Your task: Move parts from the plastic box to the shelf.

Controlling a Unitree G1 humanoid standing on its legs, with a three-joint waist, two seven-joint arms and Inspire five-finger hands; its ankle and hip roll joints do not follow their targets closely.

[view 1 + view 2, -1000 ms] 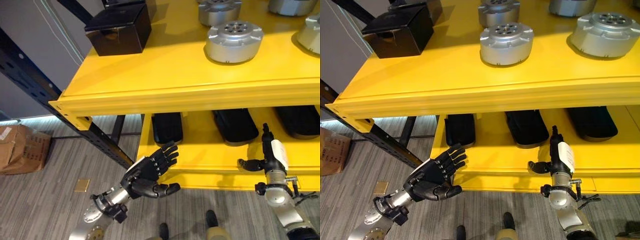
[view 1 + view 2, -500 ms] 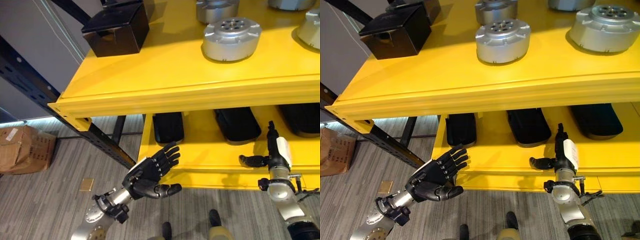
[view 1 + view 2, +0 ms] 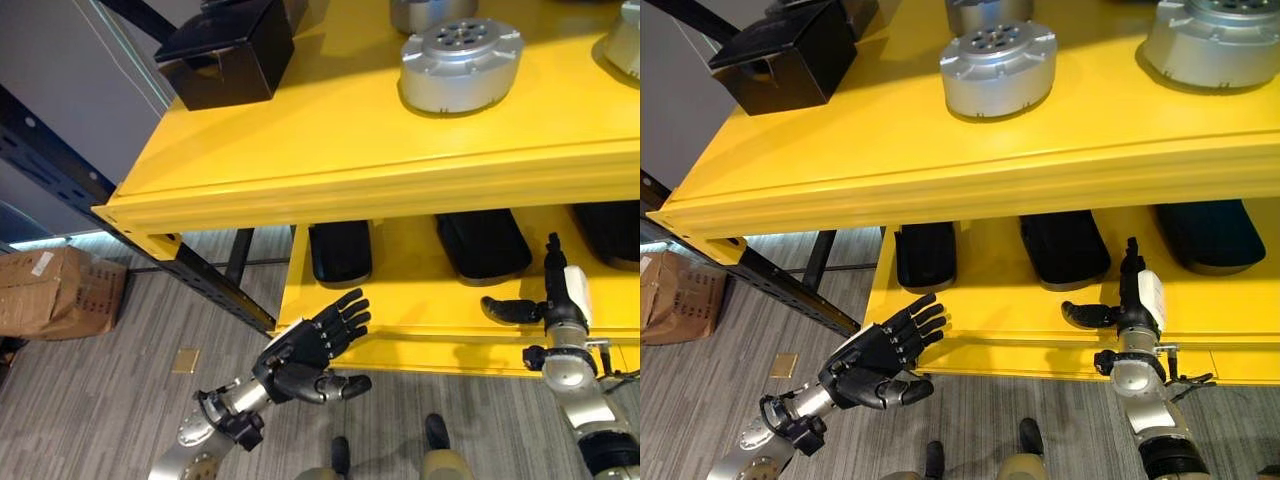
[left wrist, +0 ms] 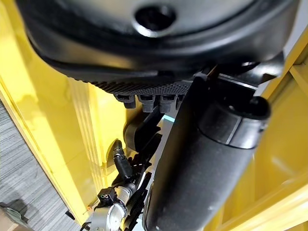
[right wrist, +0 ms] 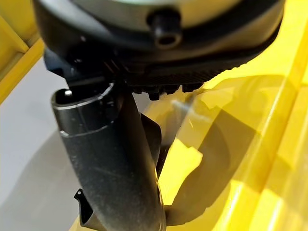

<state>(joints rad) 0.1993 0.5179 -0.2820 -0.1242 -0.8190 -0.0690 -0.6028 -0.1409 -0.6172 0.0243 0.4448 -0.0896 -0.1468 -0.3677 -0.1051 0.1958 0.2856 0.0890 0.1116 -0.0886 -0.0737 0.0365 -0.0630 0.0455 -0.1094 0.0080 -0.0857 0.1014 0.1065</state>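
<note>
Round silver metal parts [image 3: 460, 66] [image 3: 997, 67] rest on the top board of the yellow shelf [image 3: 330, 180]. A black box [image 3: 222, 53] stands at that board's left end. My left hand [image 3: 305, 350] hovers open in front of the lower board's left edge, fingers straight, holding nothing. My right hand [image 3: 553, 300] stands upright before the lower board's front edge, fingers straight, thumb [image 3: 1085, 314] out to the side, and is empty too. In the left wrist view the right hand [image 4: 120, 211] shows beyond the left thumb [image 4: 202, 168].
Three flat black pieces [image 3: 340, 250] [image 3: 483, 243] [image 3: 1206, 233] lie on the lower yellow board. A dark slanted rack post [image 3: 120, 220] runs down to the floor at the left. A cardboard box [image 3: 60, 292] and a small brown tile [image 3: 186, 360] lie on the grey floor.
The whole picture has shifted, so the camera has moved. Both hands stay open and empty in much the same pose before the lower board.
</note>
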